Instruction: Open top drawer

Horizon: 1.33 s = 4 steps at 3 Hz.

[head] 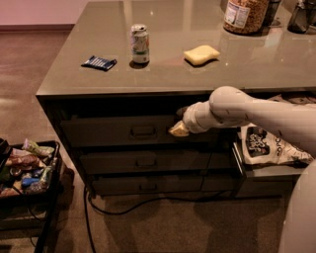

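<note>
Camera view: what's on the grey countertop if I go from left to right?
A flat dark blue packet → silver drink can → yellow sponge → big clear jar of brown food. Below the counter, the robot's gripper sits at the wide dark top drawer, right of its small handle.

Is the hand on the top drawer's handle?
No, the hand is at the top drawer front, to the right of the handle.
</note>
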Available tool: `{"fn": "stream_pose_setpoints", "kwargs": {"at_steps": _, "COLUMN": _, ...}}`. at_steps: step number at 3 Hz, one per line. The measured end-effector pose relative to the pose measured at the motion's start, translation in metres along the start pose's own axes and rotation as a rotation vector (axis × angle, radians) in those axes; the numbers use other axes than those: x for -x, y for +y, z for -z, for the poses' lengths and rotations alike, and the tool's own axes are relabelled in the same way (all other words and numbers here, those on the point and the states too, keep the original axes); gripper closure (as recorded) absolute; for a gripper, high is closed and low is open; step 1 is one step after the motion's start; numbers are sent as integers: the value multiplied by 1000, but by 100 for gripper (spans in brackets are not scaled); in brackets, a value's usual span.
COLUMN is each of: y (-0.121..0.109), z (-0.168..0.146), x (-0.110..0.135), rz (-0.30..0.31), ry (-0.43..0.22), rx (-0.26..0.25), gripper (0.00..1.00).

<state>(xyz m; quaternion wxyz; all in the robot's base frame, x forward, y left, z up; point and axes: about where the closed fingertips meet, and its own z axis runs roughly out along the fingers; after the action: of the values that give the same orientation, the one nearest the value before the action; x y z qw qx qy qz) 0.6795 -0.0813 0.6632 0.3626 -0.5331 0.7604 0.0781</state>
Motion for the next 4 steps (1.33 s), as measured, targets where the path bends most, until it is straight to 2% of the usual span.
{"fn": "stream_pose_setpoints", "kwargs": {"at_steps": 2, "y": -4, "z": 11, "x": 7, "rz": 0, "ry": 0, "rx": 0, "gripper": 60}}
{"fn": "stream_pose_setpoints", "kwargs": {"at_steps": 3, "y": 7, "z": 52, "x": 16, "rz": -39, "ry": -54, "rx": -80, "gripper": 41}}
{"fn": "stream_pose_setpoints", "kwargs": {"at_steps": 4, "y": 32, "z": 56, "x": 7, "rz": -49, "ry": -58, "rx": -90, "gripper": 18}}
